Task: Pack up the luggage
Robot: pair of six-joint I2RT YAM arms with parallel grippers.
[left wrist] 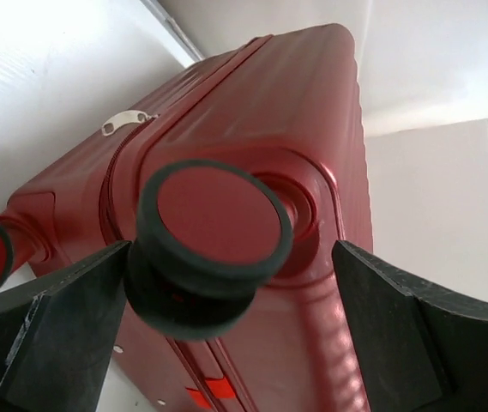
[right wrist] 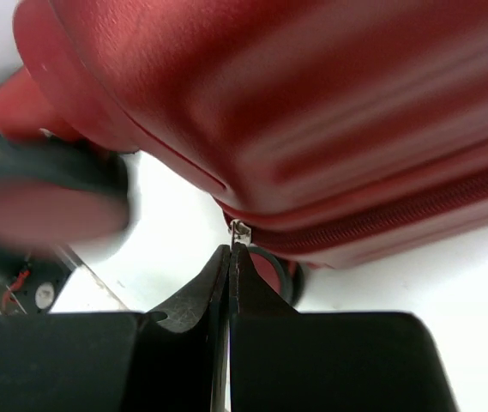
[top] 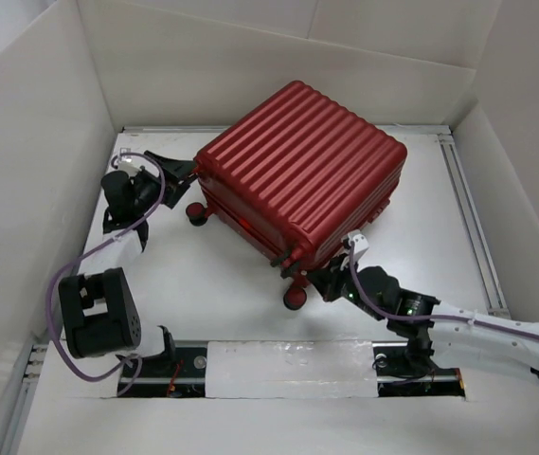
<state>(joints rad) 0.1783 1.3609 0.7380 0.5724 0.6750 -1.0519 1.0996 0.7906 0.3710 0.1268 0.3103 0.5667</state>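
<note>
Top external view: closed red suitcase between two grippers.
Left gripper spread around a wheel; right gripper pinched together, tips touching the zipper pull.

Bright, even overhead light washes the white bench; a soft shadow lies under the luggage toward the near edge. The right wrist view is blurred close up, the wheel smeared.

White table, white walls around, metal rail at right.
</note>
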